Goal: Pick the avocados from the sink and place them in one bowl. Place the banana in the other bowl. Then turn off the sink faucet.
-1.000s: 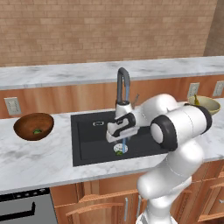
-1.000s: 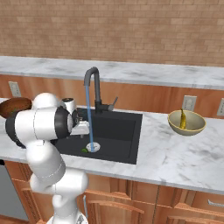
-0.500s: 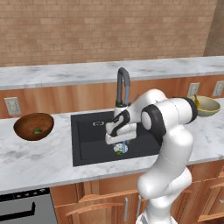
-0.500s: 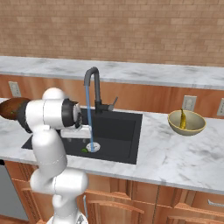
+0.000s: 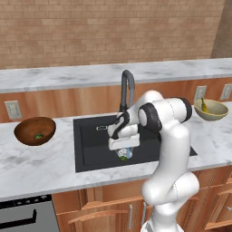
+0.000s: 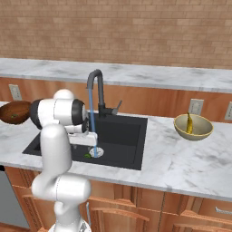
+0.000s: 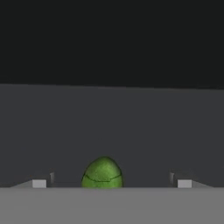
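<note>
Over the black sink (image 5: 90, 149), fingers (image 7: 39, 183) wide above an avocado (image 7: 103, 173), seemingly untouched, marble counter (image 5: 41, 165).

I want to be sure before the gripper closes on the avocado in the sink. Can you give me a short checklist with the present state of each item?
1. Gripper open: ok.
2. Avocado centred between the fingertips: ok.
3. Fingertips low enough around the avocado: not yet.
4. Brown bowl on the counter ready to receive; it already holds one green fruit: ok.
5. Banana in the pale bowl: ok.
6. Faucet off: not ok, water runs into the sink.
</note>
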